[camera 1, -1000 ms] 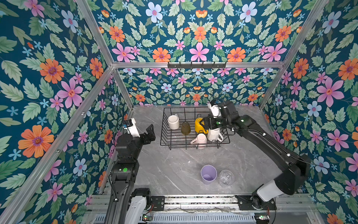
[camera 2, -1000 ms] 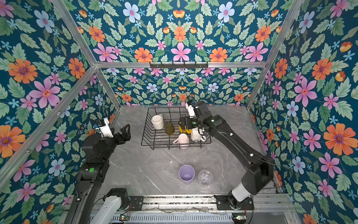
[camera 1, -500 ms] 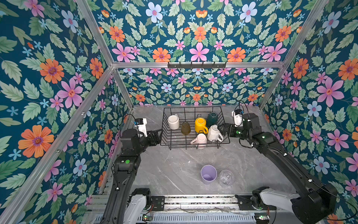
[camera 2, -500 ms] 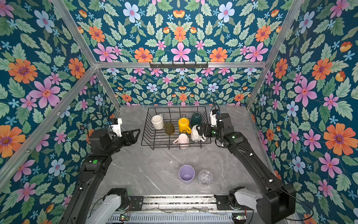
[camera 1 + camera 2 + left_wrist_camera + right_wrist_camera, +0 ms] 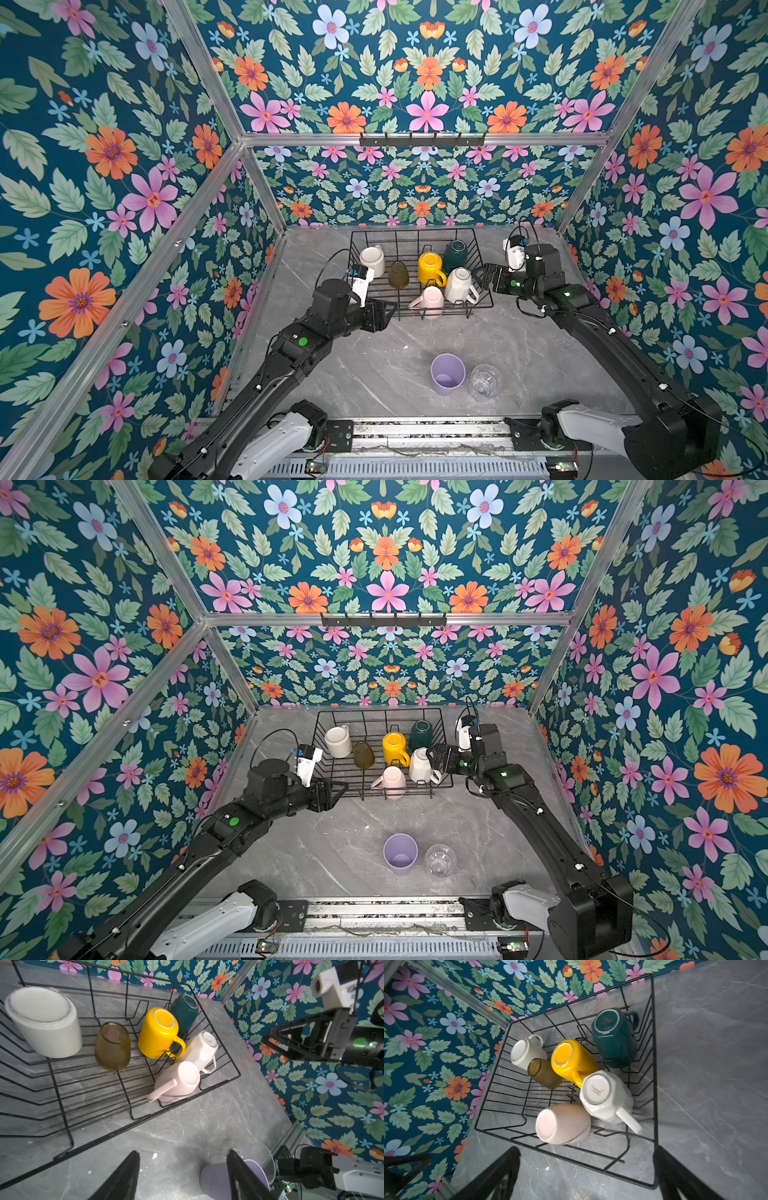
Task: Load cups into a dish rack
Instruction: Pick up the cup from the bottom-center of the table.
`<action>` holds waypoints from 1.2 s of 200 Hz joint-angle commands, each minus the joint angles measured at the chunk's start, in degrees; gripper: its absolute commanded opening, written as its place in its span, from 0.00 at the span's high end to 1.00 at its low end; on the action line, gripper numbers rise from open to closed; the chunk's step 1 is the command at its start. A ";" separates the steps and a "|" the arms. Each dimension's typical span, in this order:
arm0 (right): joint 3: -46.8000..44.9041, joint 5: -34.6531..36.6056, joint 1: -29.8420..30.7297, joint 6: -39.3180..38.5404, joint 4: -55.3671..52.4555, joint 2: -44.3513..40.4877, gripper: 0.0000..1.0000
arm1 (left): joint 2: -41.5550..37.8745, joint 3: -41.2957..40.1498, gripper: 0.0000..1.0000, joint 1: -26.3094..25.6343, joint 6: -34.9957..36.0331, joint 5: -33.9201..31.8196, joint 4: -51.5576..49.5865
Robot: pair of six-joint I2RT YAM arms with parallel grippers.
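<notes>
Cups (image 5: 430, 268): six in the dish rack (image 5: 415, 230) mid-frame; lilac tumbler (image 5: 447, 374) and clear glass (image 5: 484, 380) wait lower centre (unloaded); your left gripper (image 5: 388, 316), half-open and empty, should take the tumbler; right gripper (image 5: 480, 280) gapes empty.

The dish rack (image 5: 395, 301) sits far on the bench (image 5: 374, 353), six cups (image 5: 430, 268) inside it, mostly toward its right. Nearer, well apart from it, a tumbler (image 5: 447, 374) stands just left of a glass (image 5: 485, 380).
</notes>
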 commanded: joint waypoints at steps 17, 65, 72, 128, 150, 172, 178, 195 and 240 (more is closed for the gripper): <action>-1.08 -0.92 -0.59 0.07 0.86 -0.35 0.01 | 3.23 0.47 0.35 -9.40 -2.10 -6.00 0.03; -1.43 -0.59 -0.59 -0.12 0.71 -0.21 0.01 | 10.35 2.03 0.38 -21.07 -3.94 -11.10 -0.06; -1.47 -0.52 -0.61 -0.15 0.61 -0.16 0.01 | 11.13 2.26 0.38 -22.43 -4.28 -11.72 -0.06; -2.25 -0.90 -0.56 -0.15 0.95 -0.17 0.01 | 17.34 4.32 0.39 -30.22 -6.16 -15.60 -3.19; -2.45 -0.88 -0.60 -0.28 0.87 -0.38 0.01 | 19.24 5.09 0.40 -31.80 -6.45 -16.44 -3.92; -2.61 -0.93 -0.61 -0.45 0.77 -0.86 0.01 | 19.91 5.39 0.40 -32.53 -6.64 -17.02 -3.93; -2.74 -0.80 -0.60 -0.52 0.61 -0.96 0.01 | 19.91 5.39 0.40 -32.49 -6.62 -17.16 -3.97; -2.82 -0.75 -0.54 -0.63 0.52 -1.26 0.01 | 19.75 5.34 0.40 -32.55 -6.62 -17.50 -4.01; -0.48 -2.49 -0.47 -4.76 -6.47 -1.65 0.07 | 16.66 4.66 0.35 -32.46 -6.10 -24.17 -4.48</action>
